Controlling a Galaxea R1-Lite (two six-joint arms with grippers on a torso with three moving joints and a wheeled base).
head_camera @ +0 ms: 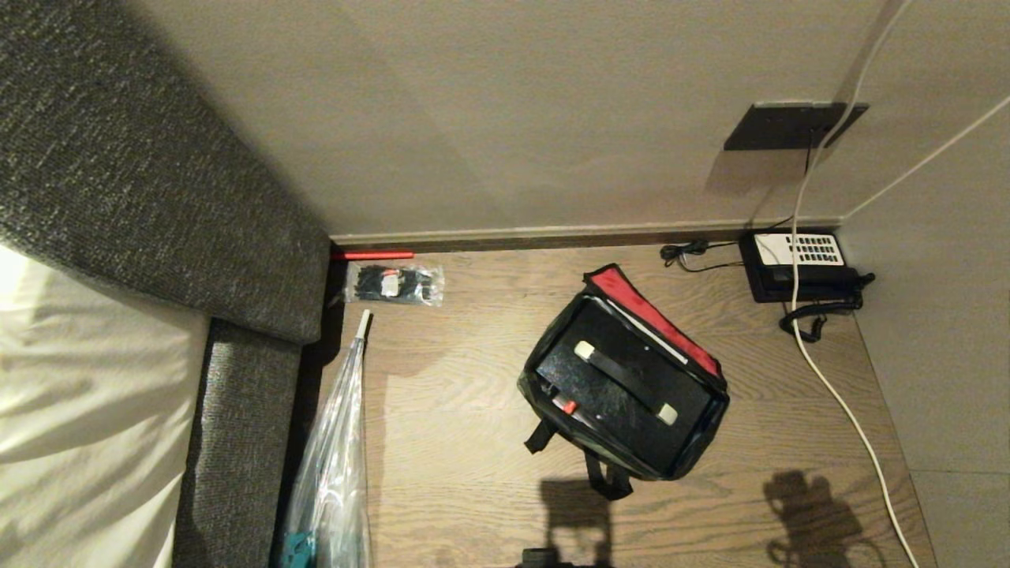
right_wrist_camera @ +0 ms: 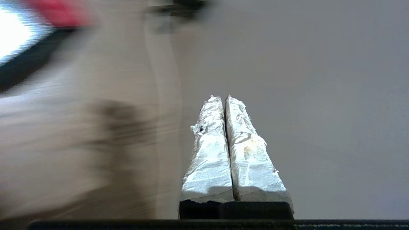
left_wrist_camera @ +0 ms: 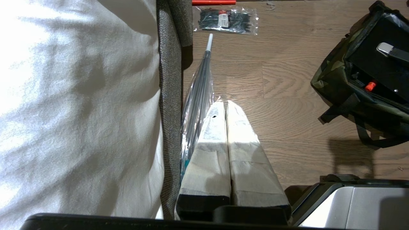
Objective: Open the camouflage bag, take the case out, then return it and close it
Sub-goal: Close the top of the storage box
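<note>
On the wooden floor (head_camera: 442,394) by the wall, the camouflage bag (head_camera: 623,379) is lying open, red lid leaning back, with the black case (head_camera: 611,386) sitting inside. I am holding my right gripper (right_wrist_camera: 223,97) and my left gripper (left_wrist_camera: 225,103) empty, fingers pressed together, both away from the bag.

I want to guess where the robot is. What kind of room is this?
Probably a hotel room or bedroom. White bedding lies beside a grey padded headboard, and a black telephone with a white keypad sits on the wooden floor by the wall.
</note>
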